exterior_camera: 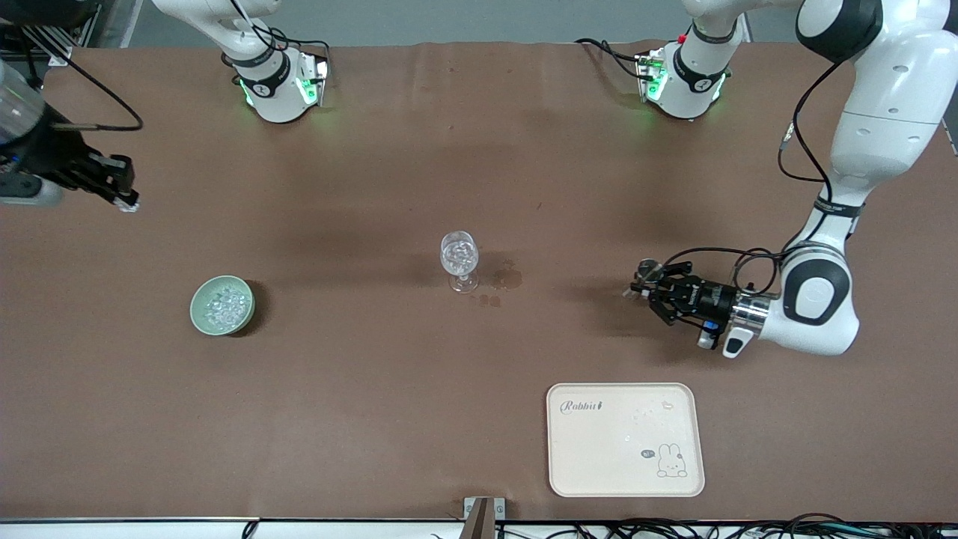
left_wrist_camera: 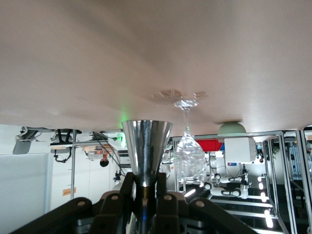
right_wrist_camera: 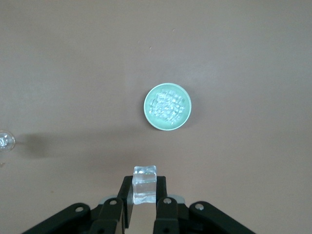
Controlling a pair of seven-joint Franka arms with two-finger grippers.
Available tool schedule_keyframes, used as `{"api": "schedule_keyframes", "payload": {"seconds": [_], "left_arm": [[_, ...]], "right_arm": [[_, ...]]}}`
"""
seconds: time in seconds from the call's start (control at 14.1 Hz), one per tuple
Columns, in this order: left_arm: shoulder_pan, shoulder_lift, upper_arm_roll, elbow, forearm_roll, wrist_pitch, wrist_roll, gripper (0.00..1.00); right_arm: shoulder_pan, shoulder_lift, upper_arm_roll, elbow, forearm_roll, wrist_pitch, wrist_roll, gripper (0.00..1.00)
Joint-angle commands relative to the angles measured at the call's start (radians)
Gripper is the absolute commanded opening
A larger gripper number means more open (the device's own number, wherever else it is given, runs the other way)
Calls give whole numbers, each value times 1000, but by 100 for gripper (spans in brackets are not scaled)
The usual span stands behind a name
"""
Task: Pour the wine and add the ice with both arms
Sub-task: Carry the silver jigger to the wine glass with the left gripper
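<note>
We see the right gripper (right_wrist_camera: 144,195) pinching an ice cube (right_wrist_camera: 145,183) above the table, with more ice (exterior_camera: 224,305) in the green bowl (exterior_camera: 203,292); the left gripper (exterior_camera: 645,287) clamps a metal cup (left_wrist_camera: 146,150) near the wine glass (exterior_camera: 459,259)

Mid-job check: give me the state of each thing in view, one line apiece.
Right gripper: shut on an ice cube, above the table.
Left gripper: shut on a metal jigger.
Wine glass: upright, ice inside.
Green bowl: holding ice.
Tray: nothing on it but a few droplets.
</note>
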Motion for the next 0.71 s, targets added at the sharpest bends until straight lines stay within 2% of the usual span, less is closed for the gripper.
{"api": "schedule_keyframes", "payload": {"seconds": [0.0,0.35,0.64], "left_arm": [[2,-49,-92,-26,-18,95,-112,1],[-19,-52,-251,-41,-17,286,-271,1],[-119,-114,-264,-64,-7,406,-379,1]], "right_arm": [[2,65,-2,118,-21,-70,-8,4],[-19,63,-8,54,-12,-26,-105,4],[-16,66,-8,48,-9,-12,-114,4]]}}
